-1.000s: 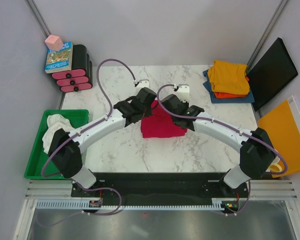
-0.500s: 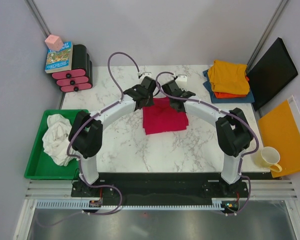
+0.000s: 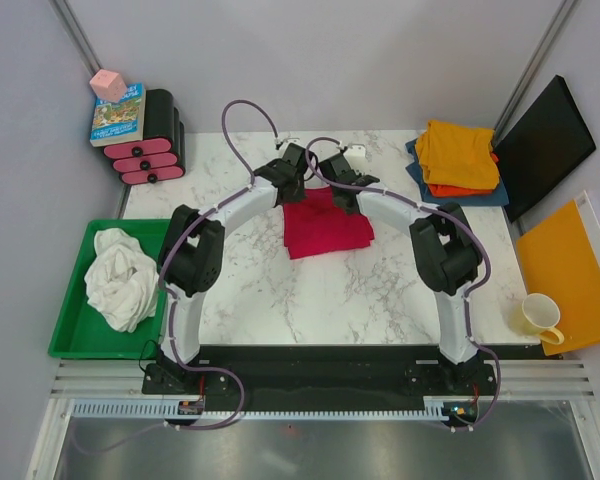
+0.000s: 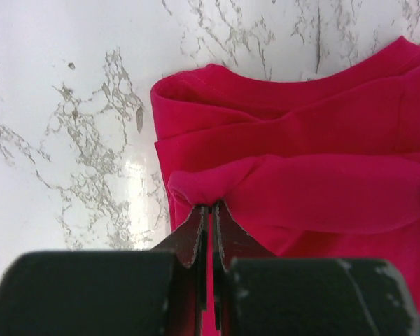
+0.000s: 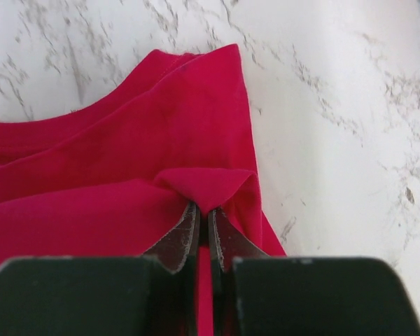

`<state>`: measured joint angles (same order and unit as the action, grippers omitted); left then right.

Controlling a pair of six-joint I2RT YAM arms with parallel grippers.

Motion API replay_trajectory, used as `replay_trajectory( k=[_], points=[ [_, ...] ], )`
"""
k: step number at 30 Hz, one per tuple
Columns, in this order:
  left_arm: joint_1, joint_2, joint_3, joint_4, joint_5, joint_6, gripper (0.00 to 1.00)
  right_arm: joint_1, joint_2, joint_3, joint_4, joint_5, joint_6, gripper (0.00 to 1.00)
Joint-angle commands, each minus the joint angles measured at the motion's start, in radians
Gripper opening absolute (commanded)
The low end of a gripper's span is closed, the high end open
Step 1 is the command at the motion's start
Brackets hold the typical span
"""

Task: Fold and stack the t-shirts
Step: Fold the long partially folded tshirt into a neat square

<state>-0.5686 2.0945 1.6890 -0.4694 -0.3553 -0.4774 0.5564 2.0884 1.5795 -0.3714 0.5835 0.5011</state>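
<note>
The soft crimson-red cloth t-shirt (image 3: 328, 228) is lying in the middle of the white marble table (image 3: 250, 290). Its far-left corner is being pinched by the closed left gripper (image 4: 208, 210), its far-right corner by the closed right gripper (image 5: 203, 210). Probably a fold is being made: both corners should be moved level and together, the edge kept taut.

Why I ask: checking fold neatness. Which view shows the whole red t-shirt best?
Top external: it alone shows nearly all the folded red t-shirt. The left wrist view shows only the edge pinched in the left pincer; the right wrist view only the corner pinched in the right pincer.
</note>
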Motion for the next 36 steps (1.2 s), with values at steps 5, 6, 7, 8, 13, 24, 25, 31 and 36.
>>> replay_trajectory(
  k=[5,6,7,8,13,24,25,31,36],
  points=[
    [0.019,0.024,0.107,0.028,-0.008,0.048,0.02,-0.035,0.048,0.114,0.043,-0.008,-0.024,0.0],
    [0.024,0.039,0.113,0.026,-0.001,0.049,0.02,-0.042,0.061,0.125,0.045,-0.029,-0.024,0.0],
    [0.029,0.048,0.132,0.017,0.016,0.046,0.04,-0.05,0.079,0.14,0.043,-0.06,-0.024,0.04],
    [0.036,0.055,0.138,0.011,0.021,0.039,0.14,-0.059,0.106,0.172,0.034,-0.08,-0.021,0.23],
    [0.041,0.027,0.111,0.005,-0.004,0.005,0.78,-0.062,0.035,0.096,0.126,-0.074,-0.055,0.63],
    [0.001,-0.094,-0.015,0.049,0.07,-0.038,0.64,-0.021,-0.168,-0.139,0.203,-0.103,-0.023,0.16],
    [-0.007,-0.091,-0.021,0.052,0.076,-0.041,0.49,-0.016,-0.163,-0.147,0.204,-0.115,-0.015,0.0],
    [-0.045,-0.051,-0.074,0.06,0.131,-0.063,0.3,-0.007,-0.088,-0.174,0.18,-0.136,0.011,0.0],
    [-0.06,-0.024,-0.133,0.057,0.156,-0.078,0.28,-0.004,-0.056,-0.24,0.178,-0.175,0.059,0.0]
  ],
)
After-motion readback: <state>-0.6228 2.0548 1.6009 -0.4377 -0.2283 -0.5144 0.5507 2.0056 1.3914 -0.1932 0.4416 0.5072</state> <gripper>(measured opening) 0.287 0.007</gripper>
